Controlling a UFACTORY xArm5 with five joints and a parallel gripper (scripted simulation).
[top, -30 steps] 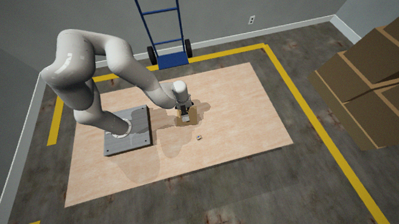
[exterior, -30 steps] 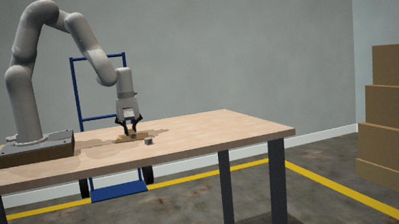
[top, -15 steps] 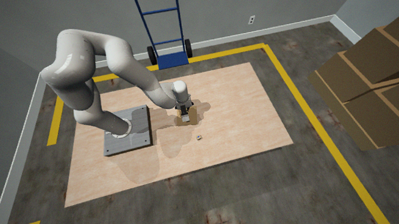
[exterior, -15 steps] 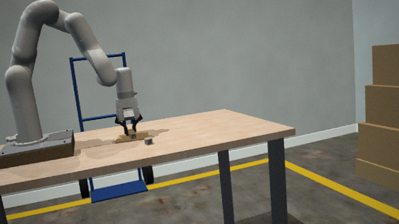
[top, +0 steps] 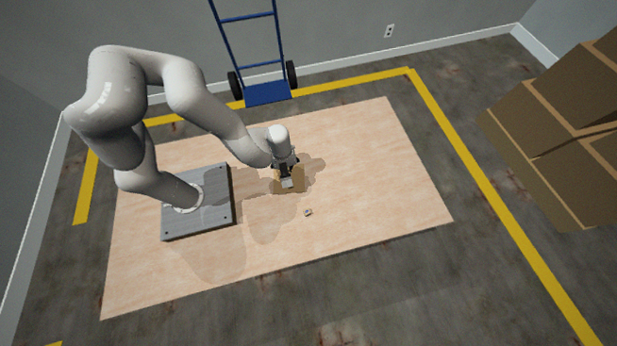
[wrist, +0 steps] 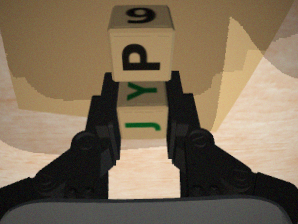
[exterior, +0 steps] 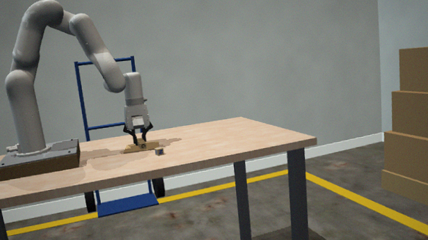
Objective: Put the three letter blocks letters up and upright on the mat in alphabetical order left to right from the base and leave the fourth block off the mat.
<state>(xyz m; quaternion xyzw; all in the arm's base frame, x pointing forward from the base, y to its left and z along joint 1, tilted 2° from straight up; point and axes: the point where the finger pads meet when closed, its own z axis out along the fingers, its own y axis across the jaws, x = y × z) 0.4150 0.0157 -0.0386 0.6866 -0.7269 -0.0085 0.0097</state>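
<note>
My gripper (exterior: 140,141) (wrist: 142,90) is shut on a wooden block (wrist: 143,120) with a green J on top and a green Y on one side. It holds the block at the mat (top: 298,186) (exterior: 154,145) (wrist: 50,60); whether the block touches the mat is hidden. A block with a black P on top (exterior: 142,145) (wrist: 141,55) and a 9 on one side stands just in front, towards the exterior camera. Both letters' tops point left in the wrist view. A block with a blue mark (top: 308,213) (exterior: 159,151) lies off the mat. No fourth block shows.
The robot's base plate (top: 219,198) (exterior: 74,156) stands on the wooden table (top: 374,166) (exterior: 211,141), to the left of the mat in the top and exterior views. The hand truck (top: 266,92) (exterior: 127,203) and the cardboard boxes (top: 606,89) (exterior: 422,71) stand beyond the table.
</note>
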